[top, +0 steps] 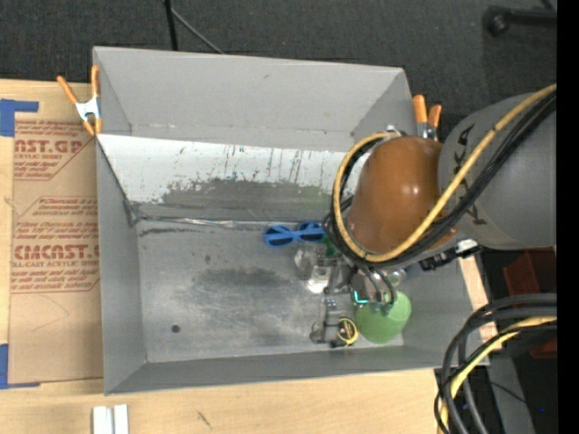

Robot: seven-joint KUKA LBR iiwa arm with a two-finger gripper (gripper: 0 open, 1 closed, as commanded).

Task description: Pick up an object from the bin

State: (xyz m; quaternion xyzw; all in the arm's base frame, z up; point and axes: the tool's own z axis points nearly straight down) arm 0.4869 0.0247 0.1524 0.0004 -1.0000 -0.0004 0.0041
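Approach step, I judge: the end effector (336, 322), apart or together I cannot tell, sits low in the grey metal bin's (226, 89) lower-right corner beside a round green plastic object (389, 319), needing centring over it next.

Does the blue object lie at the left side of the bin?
No, the blue object lies right of the middle of the bin, at the foot of its back wall.
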